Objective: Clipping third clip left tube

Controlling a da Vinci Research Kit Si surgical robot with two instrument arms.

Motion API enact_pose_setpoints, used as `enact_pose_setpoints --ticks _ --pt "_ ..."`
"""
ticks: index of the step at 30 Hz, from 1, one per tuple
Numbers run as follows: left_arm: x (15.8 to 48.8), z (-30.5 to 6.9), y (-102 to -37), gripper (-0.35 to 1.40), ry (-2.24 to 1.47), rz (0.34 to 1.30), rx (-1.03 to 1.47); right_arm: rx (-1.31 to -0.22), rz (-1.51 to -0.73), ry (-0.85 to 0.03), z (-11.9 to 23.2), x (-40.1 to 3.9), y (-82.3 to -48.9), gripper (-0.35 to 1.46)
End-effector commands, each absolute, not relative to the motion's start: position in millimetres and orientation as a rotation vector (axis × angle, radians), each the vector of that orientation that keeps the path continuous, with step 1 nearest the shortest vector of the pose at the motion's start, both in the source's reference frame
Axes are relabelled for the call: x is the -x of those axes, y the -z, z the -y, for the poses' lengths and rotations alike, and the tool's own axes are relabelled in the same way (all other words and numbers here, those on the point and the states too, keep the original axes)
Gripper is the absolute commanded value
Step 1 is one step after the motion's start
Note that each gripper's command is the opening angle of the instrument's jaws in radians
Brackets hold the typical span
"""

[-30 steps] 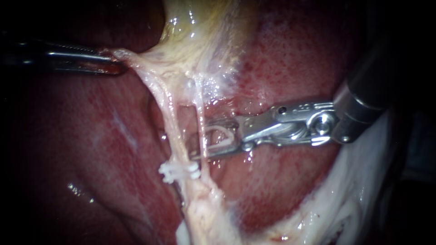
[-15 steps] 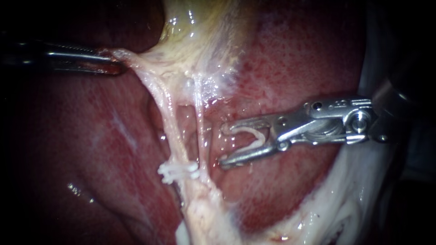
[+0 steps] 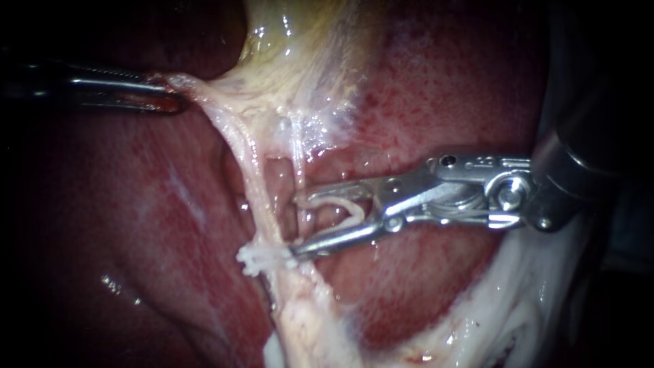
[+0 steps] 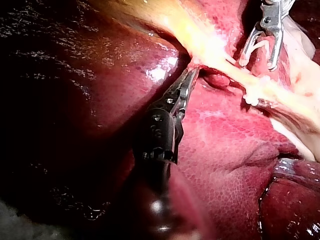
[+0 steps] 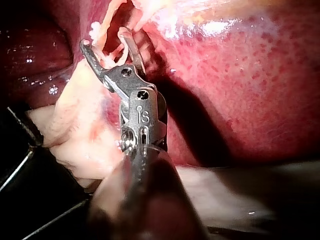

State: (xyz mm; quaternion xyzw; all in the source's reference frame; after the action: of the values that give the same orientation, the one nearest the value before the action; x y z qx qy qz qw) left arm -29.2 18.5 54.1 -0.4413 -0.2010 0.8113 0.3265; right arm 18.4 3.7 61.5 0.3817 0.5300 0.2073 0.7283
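Note:
My left instrument comes in from the left, its jaws shut on pale tissue at the gallbladder's neck, holding it taut; the left wrist view shows the same grip. Two strands run down from there: the thicker left tube and a thin right strand. A white clip sits across the left tube. My right instrument holds an open white clip in wide-set jaws. Its tips reach the thin strand, and the lower jaw nearly touches the placed clip. The left tube lies just beyond the tips.
Red, speckled liver lies behind and around the strands. White fatty tissue runs along the lower right under my right instrument's shaft. In the left wrist view, dark liver bulges beside my left instrument.
My right instrument drew back to the right, clear of the strands, then came forward again. Its jaw tips now sit lower, close to the placed clip. The left instrument has not moved.

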Motion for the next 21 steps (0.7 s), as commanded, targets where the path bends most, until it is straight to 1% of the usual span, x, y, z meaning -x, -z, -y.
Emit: enact_pose_setpoints --ticks 1,6,17,21 --pt "29.2 -18.5 -54.1 -0.35 -2.126 0.527 1.156 -0.843 -1.165 -0.460 -3.7 -18.4 -61.8 0.50" --pt "29.2 -18.5 -54.1 -0.35 -2.126 0.526 1.156 -0.851 -1.158 -0.469 -3.5 -18.5 -63.1 0.50" --pt "29.3 -18.5 -54.2 -0.35 -2.126 0.526 1.156 -0.858 -1.156 -0.457 -3.7 -19.3 -65.2 0.50" --pt "29.3 -18.5 -54.2 -0.35 -2.126 0.525 1.156 -0.889 -1.166 -0.463 -3.8 -19.4 -65.5 0.50"
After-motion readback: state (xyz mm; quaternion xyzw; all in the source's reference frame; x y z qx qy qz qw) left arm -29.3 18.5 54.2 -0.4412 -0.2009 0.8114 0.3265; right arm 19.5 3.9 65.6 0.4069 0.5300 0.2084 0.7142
